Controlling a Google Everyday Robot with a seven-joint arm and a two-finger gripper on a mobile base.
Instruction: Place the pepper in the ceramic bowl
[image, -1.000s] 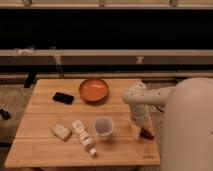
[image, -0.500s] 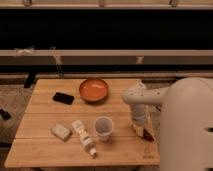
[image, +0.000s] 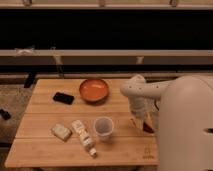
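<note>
The ceramic bowl is round, glossy orange-red inside, and stands at the back middle of the wooden table. The pepper shows as a small dark red shape at the table's right edge, right under the gripper. The gripper hangs from the white arm on the right, low over the table and at the pepper. The bowl is well over a hand's width to the gripper's left and further back.
A translucent whitish cup stands left of the gripper. A pale labelled bottle lies front centre, a tan block to its left, a black flat object at back left. The robot's white body fills the right side.
The arm has shifted slightly and the gripper has risen a little, closing on the pepper at the table's right edge. The objects on the table have not moved.
</note>
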